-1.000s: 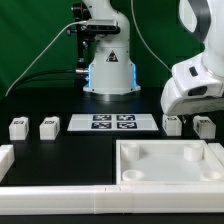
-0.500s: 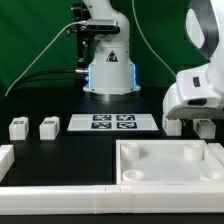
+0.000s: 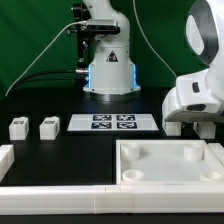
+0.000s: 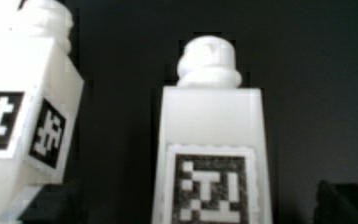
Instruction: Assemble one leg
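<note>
straddling the leg (image 4: 208, 130), the tool (image 4: 194, 203) stands spread, one finger each side.

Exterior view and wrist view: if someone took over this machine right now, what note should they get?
Gripper: jaws open, straddling one leg at the exterior view's right, not gripping yet; a second leg is beside it.
Two more legs sit on the exterior view's left of the marker board.
Done: nothing fitted; tray-like piece's visible sockets are empty.
Left: grasp, lift, seat the leg in a socket.
</note>
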Available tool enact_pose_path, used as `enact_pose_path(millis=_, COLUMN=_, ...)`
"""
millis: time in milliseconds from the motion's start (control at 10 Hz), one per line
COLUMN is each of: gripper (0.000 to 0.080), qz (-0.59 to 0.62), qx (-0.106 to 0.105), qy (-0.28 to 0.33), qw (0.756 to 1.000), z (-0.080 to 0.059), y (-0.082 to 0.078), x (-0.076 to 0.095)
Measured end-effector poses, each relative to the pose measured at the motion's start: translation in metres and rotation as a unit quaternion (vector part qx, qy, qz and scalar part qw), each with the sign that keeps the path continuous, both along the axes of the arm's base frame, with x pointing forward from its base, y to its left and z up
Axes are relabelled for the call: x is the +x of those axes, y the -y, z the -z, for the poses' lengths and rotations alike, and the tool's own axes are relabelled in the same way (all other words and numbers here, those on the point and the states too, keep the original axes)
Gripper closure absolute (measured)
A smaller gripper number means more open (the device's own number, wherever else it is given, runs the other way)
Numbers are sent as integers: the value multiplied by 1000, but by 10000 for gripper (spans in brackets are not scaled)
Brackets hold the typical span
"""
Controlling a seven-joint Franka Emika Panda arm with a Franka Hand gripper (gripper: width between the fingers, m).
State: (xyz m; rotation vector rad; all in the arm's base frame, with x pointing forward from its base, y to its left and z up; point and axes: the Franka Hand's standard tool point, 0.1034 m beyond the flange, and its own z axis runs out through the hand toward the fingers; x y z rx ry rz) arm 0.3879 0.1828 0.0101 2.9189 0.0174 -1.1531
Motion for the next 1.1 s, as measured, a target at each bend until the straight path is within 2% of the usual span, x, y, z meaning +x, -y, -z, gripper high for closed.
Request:
enact_pose_path(millis=500, gripper=150, qz=-3, qx=-5, qy=-39, qw=999, z=3, y=3, x=-9)
enact_pose_path(millis=800, gripper=150, qz=-2, qx=-4, qy=-35, qw=999, z=4, y=2, x=-8)
enact_pose_path(millis=1100, gripper=513, qz=-3, qx=-4, qy=-35, qw=999, z=4, y=2, x=-8)
